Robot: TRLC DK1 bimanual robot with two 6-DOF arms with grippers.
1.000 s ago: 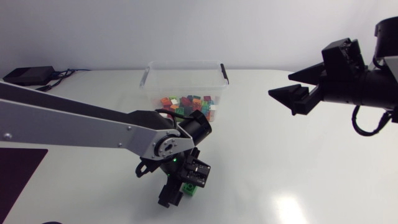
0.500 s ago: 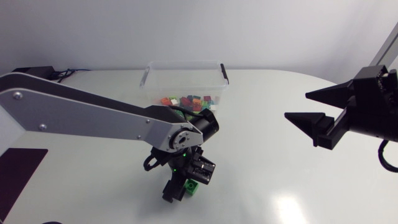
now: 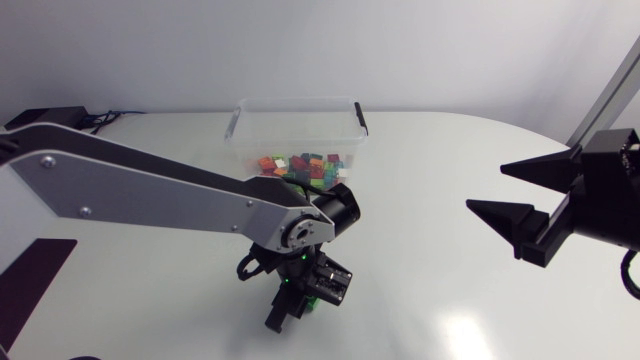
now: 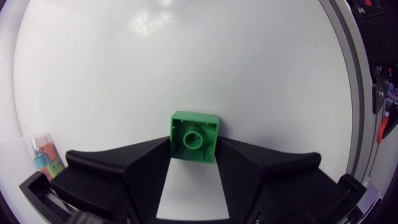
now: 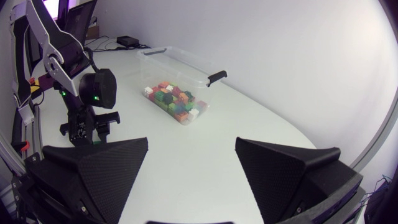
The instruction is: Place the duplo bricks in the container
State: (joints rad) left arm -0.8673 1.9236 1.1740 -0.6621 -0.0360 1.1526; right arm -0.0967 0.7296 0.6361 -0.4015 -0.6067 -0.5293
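A green duplo brick (image 4: 194,137) sits studs-down on the white table, and my left gripper (image 4: 194,158) is shut on it, one finger against each side. From above, the left gripper (image 3: 300,305) points down at the table's front middle and mostly hides the green brick (image 3: 313,300). The clear plastic container (image 3: 297,102) stands at the back middle with several coloured bricks (image 3: 305,165) in it. My right gripper (image 3: 487,188) hangs open and empty above the table's right side. From its wrist, the right gripper (image 5: 191,144) faces the container (image 5: 186,65) and my left arm (image 5: 96,93).
A black device (image 3: 45,120) with cables lies at the far left corner. A dark mat (image 3: 30,280) lies by the left front edge. Bare white table (image 3: 430,290) stretches between the two grippers.
My left gripper's fingers have shut on the green brick. The right arm has drawn back to the right and come lower, still open.
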